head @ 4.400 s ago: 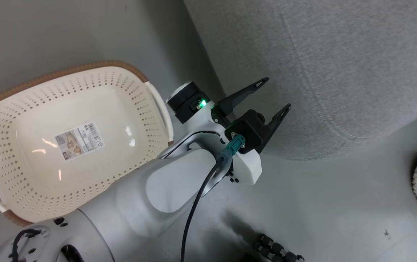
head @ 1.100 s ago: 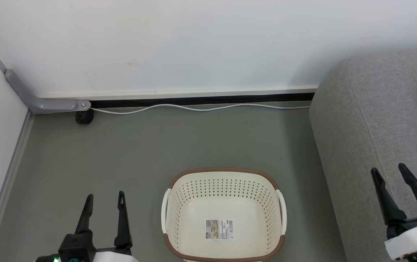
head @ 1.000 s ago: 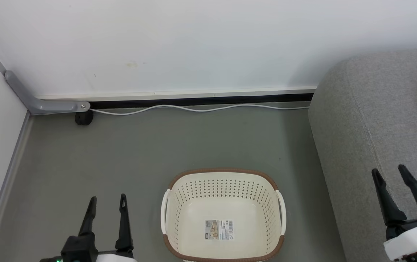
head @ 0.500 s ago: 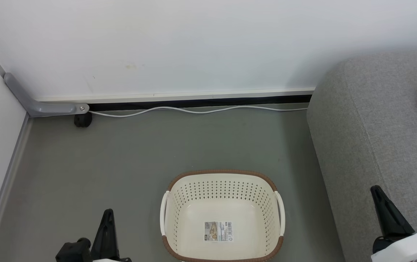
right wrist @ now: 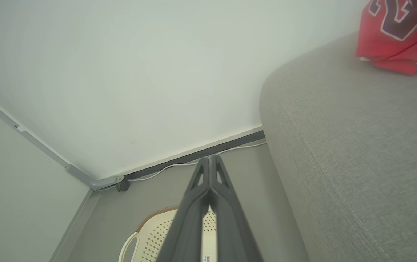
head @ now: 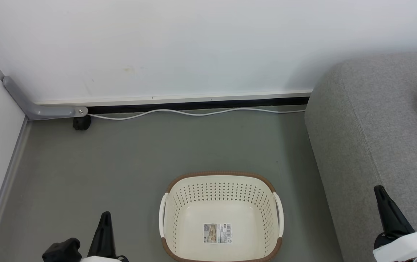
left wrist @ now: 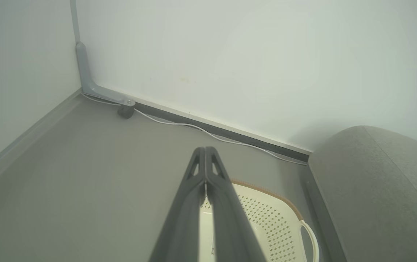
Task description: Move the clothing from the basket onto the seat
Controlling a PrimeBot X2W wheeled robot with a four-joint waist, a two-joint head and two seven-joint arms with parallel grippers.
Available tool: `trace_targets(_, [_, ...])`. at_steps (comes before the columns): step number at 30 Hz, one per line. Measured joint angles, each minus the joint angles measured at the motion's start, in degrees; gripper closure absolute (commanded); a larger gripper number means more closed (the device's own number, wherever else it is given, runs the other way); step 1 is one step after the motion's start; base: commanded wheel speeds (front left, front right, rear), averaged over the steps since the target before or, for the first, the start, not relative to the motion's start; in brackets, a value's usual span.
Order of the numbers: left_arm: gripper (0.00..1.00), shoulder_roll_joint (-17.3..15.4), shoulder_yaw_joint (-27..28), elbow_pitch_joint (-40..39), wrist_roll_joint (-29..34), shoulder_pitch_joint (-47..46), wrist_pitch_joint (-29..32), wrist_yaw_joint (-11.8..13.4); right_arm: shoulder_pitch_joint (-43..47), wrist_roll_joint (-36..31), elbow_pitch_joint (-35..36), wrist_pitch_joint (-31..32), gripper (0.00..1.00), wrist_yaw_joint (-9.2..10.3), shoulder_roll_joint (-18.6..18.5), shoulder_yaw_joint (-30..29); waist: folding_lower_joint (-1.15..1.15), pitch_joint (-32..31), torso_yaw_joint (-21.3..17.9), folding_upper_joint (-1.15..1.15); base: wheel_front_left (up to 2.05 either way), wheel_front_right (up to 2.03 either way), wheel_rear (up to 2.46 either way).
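1. Fingers shut. The left gripper (left wrist: 205, 150) has pinched its tips together on nothing, where a second ago the two fingers stood apart. It hangs over the floor (head: 139, 156), to the left of the basket (head: 223, 173).
2. It's the same on the other side. The right gripper (right wrist: 211, 158) is pressed closed and empty, low over the rounded front edge of the seat (head: 375, 127).
3. Both sit lower in the head view than a second ago, by more than the slight drift of that view explains. To me that reads as arms tucking in, not reaching out.
4. The basket stands upright on the floor between the two arms, just beside the seat's side, with a strip of floor between them. Nothing lies in it but the paper label (head: 217, 233) on its bottom.
5. The clothing (right wrist: 390, 40) lies red on top of the seat, well back from the front edge. It's well apart from both grippers, and its number shows in the right wrist view. I'd call the job done: the basket is empty and the garment is on the cushion.
6. There's plenty of room to move. Open floor runs left and ahead to the wall (head: 193, 47). A white cable (head: 193, 113) trails along its foot, and a grey bracket (head: 37, 109) sits in the far left corner. The seat edge under the right gripper is the nearest thing to mind.
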State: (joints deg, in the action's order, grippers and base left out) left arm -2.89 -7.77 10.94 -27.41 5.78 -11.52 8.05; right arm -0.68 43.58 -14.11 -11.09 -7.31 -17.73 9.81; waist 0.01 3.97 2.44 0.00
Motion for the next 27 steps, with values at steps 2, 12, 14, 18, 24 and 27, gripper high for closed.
trace_targets(2, [1.00, -0.1, 0.2, 0.1, -1.4, -0.3, 0.3, -0.2, 0.0, 1.1, 0.0, 0.1, 1.00, 0.00, 0.4, -0.2, 0.00, -0.1, -0.1, 0.00, 0.00, 0.00, 0.00])
trace_targets(12, [1.00, -0.3, 0.8, 0.6, -8.2, -0.5, 1.5, -1.8, -0.3, 6.0, -0.1, 1.6, 1.00, 0.00, 1.7, -1.8, 0.00, -0.5, -0.3, 0.00, 0.00, 0.00, 0.00])
trace_targets(14, [1.00, -0.3, 1.0, 0.7, -9.2, -0.6, 1.9, -2.0, -0.3, 6.9, -0.1, 1.9, 1.00, 0.00, 1.9, -2.0, 0.00, -0.5, -0.3, 0.00, 0.00, 0.00, 0.00])
trace_targets(18, [1.00, -0.4, 1.3, 0.8, -12.1, -1.3, 2.5, -2.5, -0.5, 8.9, -0.2, 2.8, 1.00, 0.00, 2.6, -2.5, 0.00, -0.7, -0.4, 0.00, 0.00, 0.00, 0.00])
trace_targets(24, [1.00, -0.5, 1.7, 1.0, -16.0, -1.6, 3.4, -3.5, -0.6, 11.7, -0.2, 3.6, 1.00, 0.00, 3.4, -3.6, -0.01, -0.9, -0.6, 0.00, 0.00, 0.00, 0.00])
trace_targets(27, [1.00, -0.5, 2.0, 1.0, -18.2, -1.7, 3.7, -4.0, -0.7, 13.2, -0.3, 4.1, 1.00, 0.00, 3.7, -4.0, -0.01, -1.0, -0.6, 0.00, 0.00, 0.00, 0.00])
